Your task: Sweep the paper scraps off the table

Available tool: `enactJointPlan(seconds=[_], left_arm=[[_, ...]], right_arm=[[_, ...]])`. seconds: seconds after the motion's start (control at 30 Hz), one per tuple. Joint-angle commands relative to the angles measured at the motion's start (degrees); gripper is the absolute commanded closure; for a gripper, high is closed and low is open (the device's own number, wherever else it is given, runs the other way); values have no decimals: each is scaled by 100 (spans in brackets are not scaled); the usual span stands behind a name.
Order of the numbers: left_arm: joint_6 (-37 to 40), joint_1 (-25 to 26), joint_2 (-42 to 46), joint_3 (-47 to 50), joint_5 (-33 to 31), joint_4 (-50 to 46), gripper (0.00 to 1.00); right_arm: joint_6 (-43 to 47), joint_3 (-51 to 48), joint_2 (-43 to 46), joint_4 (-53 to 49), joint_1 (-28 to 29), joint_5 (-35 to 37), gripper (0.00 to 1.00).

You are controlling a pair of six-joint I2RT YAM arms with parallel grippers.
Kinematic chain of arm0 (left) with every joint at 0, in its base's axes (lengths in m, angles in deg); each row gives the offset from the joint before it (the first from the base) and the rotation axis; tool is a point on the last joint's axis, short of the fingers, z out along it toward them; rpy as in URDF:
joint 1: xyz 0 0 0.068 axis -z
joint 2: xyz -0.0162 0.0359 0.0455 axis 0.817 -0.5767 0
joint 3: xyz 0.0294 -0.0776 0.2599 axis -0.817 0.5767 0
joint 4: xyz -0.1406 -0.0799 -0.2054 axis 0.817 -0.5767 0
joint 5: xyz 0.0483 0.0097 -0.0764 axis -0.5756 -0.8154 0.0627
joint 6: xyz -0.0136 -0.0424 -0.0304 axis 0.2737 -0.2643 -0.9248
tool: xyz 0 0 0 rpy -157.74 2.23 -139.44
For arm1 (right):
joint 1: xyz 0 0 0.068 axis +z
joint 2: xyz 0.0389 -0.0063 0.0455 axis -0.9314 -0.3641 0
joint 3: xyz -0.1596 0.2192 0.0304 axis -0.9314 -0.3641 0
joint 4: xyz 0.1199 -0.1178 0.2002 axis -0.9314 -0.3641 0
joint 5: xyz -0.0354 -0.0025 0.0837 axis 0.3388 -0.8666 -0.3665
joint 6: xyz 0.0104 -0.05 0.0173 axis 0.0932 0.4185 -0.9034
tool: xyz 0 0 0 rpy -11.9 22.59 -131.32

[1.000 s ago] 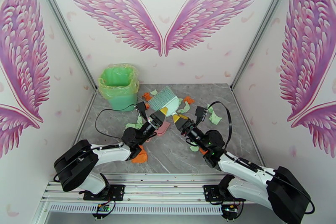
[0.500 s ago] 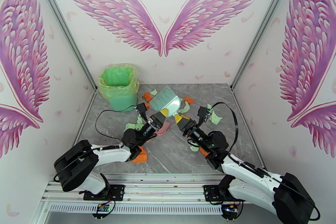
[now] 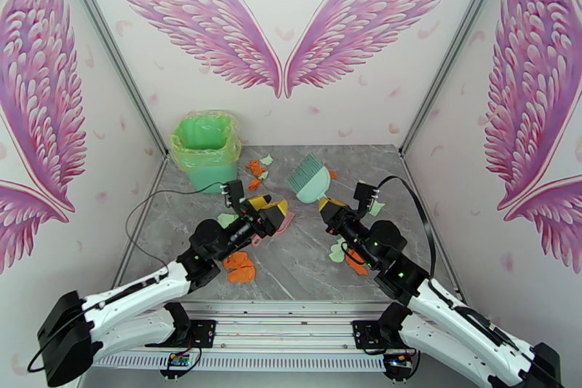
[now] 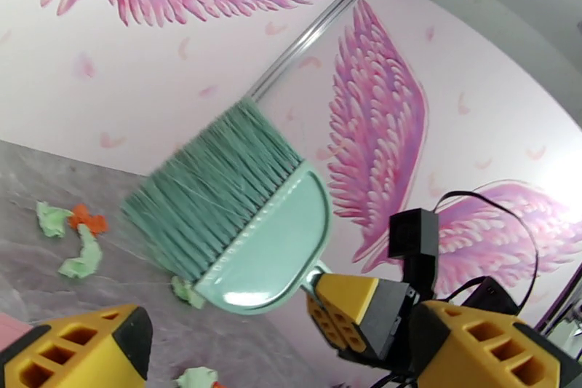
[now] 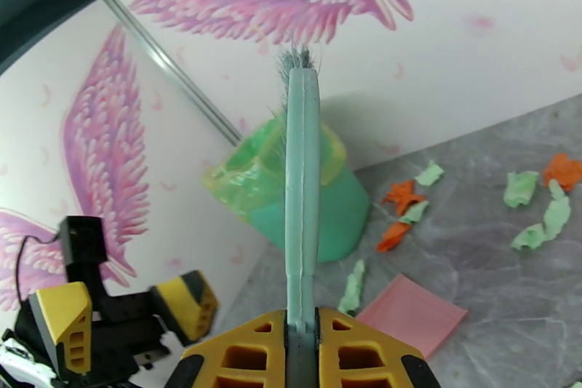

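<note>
My right gripper (image 3: 329, 205) is shut on the handle of the teal hand brush (image 3: 308, 177), holding it bristles-up above the table (image 3: 313, 276). In the right wrist view the brush (image 5: 302, 185) stands edge-on between my right gripper's (image 5: 302, 349) pads. My left gripper (image 3: 270, 207) hangs open just left of it, over the pink dustpan (image 3: 285, 223); its yellow fingers (image 4: 80, 349) stand wide apart below the brush (image 4: 240, 236). Orange and mint paper scraps (image 3: 240, 266) lie near the front, by the bin (image 3: 255, 166) and under the right arm (image 3: 342, 255); several scraps (image 5: 542, 200) lie beyond the dustpan (image 5: 415, 313).
A green bin with a plastic liner (image 3: 206, 149) stands at the back left corner of the table. Silver rails edge the table and the walls close in on three sides. A black cable (image 3: 149, 200) loops over the left part of the table.
My left gripper opened, let go of the brush handle and drew back to the left. My right gripper shut on the handle and carried the brush to the right.
</note>
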Motion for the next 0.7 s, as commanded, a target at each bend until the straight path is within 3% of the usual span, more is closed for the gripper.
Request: enactJointPlan(seconds=[0.0,0.1,0.27,0.67], left_arm=[[1073,-108,690,8,-1197,-2316,1],[1432,-422,1080,84,-1212,-2973,1],[1744,-964,717,-161,-649,-3832,2],[2425,-1005,-1182,-652,-750,-4528,21]], right_arm=[[507,349,118,-1325,-31,629,100],[642,510,128,-1890,-33,863,100],[760,679,81,-2525,-42,1000,100],[797,1073,-600,-3296,-84,997,100]])
